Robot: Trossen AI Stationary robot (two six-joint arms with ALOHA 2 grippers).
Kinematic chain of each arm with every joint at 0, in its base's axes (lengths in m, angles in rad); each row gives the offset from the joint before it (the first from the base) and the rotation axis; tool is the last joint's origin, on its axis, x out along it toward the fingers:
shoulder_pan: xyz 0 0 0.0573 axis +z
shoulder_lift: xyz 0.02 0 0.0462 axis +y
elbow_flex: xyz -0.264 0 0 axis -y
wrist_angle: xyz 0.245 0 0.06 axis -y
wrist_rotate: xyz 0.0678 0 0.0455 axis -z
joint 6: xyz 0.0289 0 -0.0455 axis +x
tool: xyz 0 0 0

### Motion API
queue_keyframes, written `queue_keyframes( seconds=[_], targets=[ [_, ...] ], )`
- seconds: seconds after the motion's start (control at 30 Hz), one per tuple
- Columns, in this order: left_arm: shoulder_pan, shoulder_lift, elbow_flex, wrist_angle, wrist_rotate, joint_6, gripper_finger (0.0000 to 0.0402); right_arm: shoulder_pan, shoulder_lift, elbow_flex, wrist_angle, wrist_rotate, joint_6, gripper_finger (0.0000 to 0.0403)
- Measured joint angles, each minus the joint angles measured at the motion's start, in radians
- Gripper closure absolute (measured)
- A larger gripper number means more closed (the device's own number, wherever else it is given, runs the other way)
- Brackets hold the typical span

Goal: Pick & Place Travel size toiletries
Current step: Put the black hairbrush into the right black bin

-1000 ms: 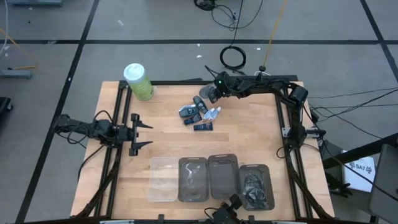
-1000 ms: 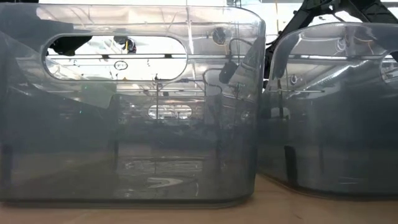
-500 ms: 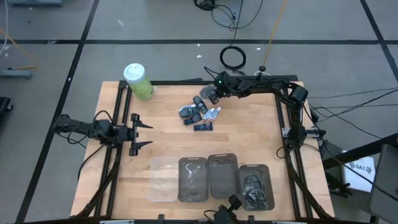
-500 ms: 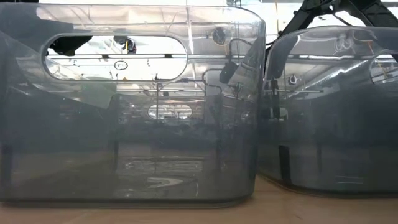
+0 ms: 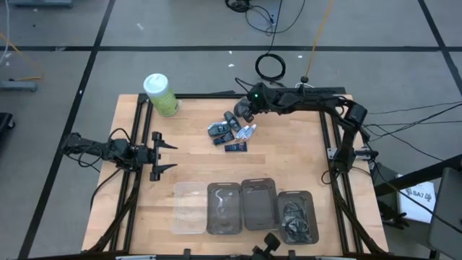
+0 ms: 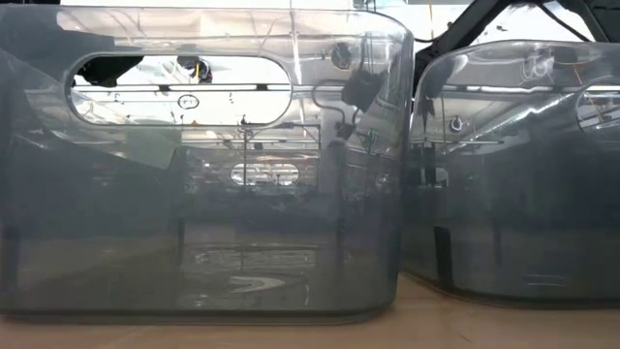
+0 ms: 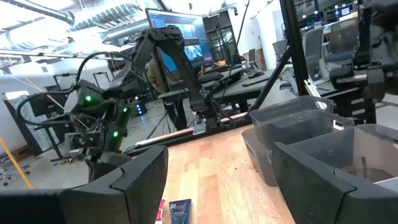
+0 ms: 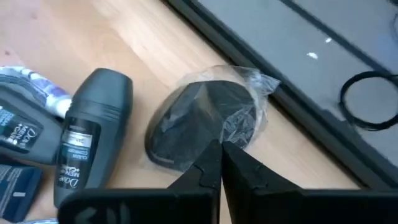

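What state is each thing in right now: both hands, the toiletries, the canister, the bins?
Left hand: open, empty, waiting on its own side.
Right hand: shut, tips at the wrapped dark item.
Grey roll-on: lying flat, capped.
Green canister: upright, lid on.
Rightmost bin: holds dark items.

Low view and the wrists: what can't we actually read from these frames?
- Low view: grey bins fill the frame; toiletries and both grippers hidden.
- Right wrist view: the shut right gripper pinches the plastic wrap on a dark item; item unidentifiable.
- Left wrist view: blue sachet cut off by the edge.
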Motion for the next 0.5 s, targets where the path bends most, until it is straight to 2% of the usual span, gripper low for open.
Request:
queue_keyframes(
  seconds=[0.13,0.5],
  targets=[
    [0.0,0.0,0.0,0.0,0.0,0.0,0.0119,0.024,-0.041,0.0,-0.044,0.055,-0.024,0.0403],
    [0.0,0.0,0.0,0.0,0.0,0.0,0.0119,0.089,-0.173,-0.001,-0.153,0.093,-0.055,0.0403]
  ],
)
